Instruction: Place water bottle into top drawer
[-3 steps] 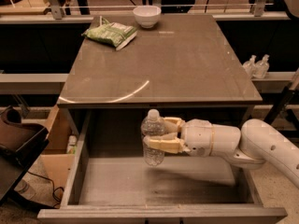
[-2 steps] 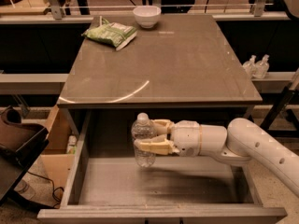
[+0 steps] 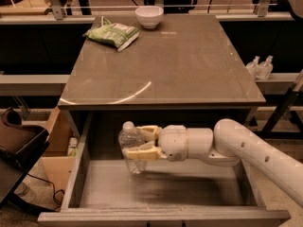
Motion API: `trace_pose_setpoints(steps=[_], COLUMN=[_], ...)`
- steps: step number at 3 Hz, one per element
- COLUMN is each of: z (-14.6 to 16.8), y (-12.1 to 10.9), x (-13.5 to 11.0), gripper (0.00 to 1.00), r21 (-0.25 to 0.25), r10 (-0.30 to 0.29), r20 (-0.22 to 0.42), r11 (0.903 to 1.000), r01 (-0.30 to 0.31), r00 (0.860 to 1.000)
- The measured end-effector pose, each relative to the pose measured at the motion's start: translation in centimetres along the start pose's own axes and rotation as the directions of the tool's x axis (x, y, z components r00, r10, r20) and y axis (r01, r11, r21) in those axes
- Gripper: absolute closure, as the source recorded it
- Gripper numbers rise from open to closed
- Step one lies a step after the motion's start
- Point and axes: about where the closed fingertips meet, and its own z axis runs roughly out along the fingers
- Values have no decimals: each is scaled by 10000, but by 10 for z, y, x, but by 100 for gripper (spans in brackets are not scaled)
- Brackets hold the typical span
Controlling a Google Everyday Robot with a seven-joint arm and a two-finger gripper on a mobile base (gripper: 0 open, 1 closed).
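Note:
The water bottle (image 3: pixel 130 148) is clear ribbed plastic with a white cap. It hangs upright inside the open top drawer (image 3: pixel 75 183), left of centre, its base just above the grey drawer floor. My gripper (image 3: pixel 135 142) reaches in from the right and its cream fingers (image 3: pixel 142 152) are shut on the bottle's middle. The white arm extends to the lower right.
The grey tabletop (image 3: pixel 189 70) above the drawer carries a white bowl (image 3: pixel 149 16) and a green snack bag (image 3: pixel 112 33) at the back. Two small spray bottles (image 3: pixel 260 67) stand on a shelf at right. A cardboard box (image 3: pixel 54 150) sits left of the drawer.
My gripper has moved left with the water bottle, from the drawer's middle to left of centre, still holding it upright above the floor.

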Motion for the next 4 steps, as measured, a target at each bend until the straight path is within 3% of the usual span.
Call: trace_pose_setpoints(steps=[1,3,4], z=[14,31,31], y=[5,14,15], x=[8,55,65], gripper=[100,100,100], r21=[-148,-273,-239], r10=[-50,551,641], r20=[-129,-28,9], r11=[9999,9981,9977], r01=[48,-551,-640], r00=[9999,9985,9979])
